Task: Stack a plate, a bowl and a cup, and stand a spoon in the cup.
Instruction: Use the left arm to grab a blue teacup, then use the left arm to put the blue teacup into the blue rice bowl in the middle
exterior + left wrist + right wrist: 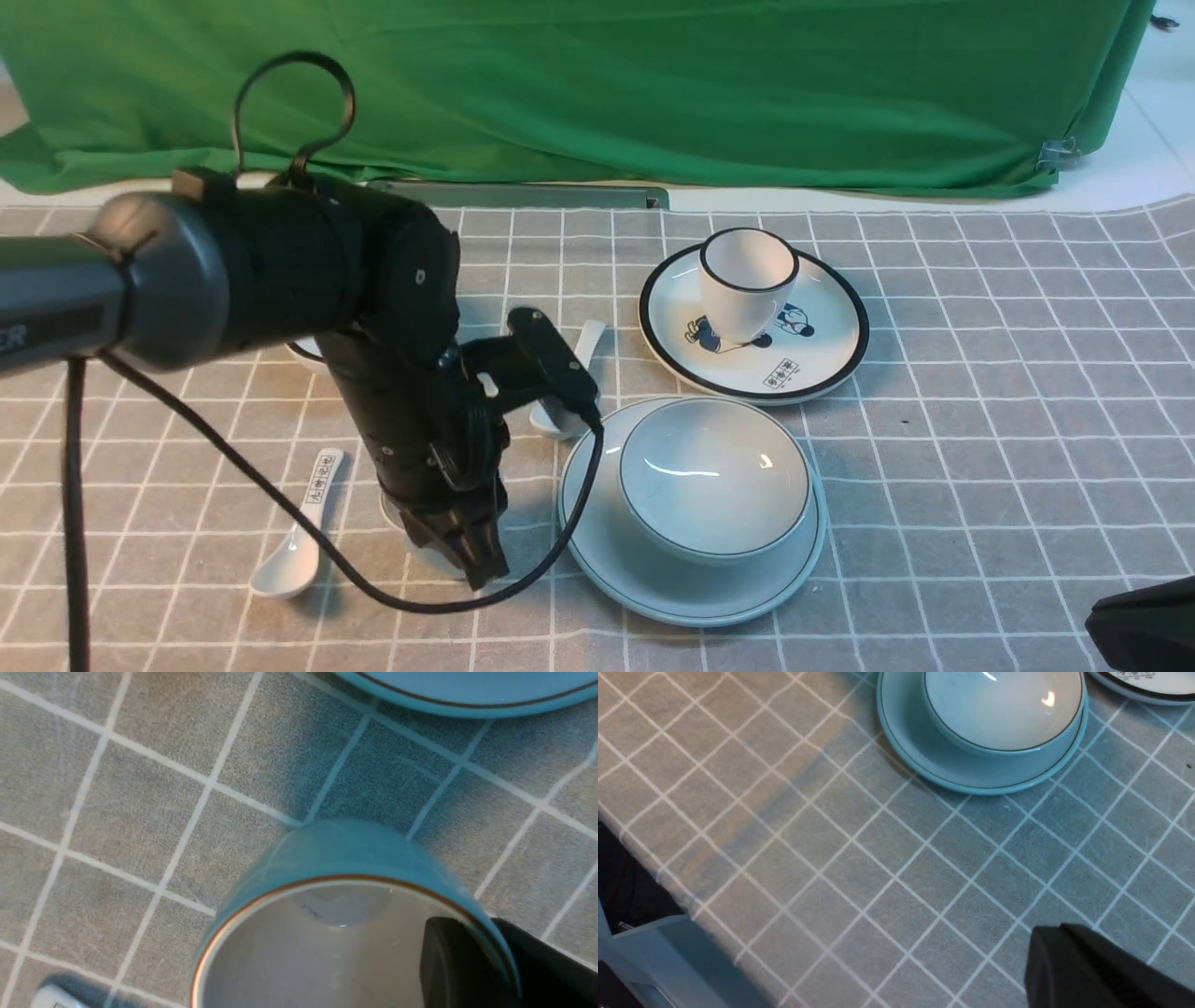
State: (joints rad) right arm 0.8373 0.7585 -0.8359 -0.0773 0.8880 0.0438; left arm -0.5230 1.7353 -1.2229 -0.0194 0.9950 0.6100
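Observation:
The plate (691,597) lies on the cloth right of centre with the bowl (714,476) standing in it; both also show in the right wrist view, plate (924,770) and bowl (1004,709). My left gripper (467,551) points down just left of the plate. In the left wrist view the left gripper (490,938) has one finger inside the cup (355,858) and one outside, shut on its wall. In the front view the arm hides most of the cup (397,516). The plain spoon (560,420) lies behind the gripper, partly hidden. My right gripper (1045,952) is shut and empty.
A black-rimmed picture plate (822,355) carries a black-rimmed cup (747,280) at the back right. A spoon with printed characters (299,541) lies left of my left gripper. A dish's edge (308,355) shows behind the left arm. The table's near edge (668,891) is by the right gripper.

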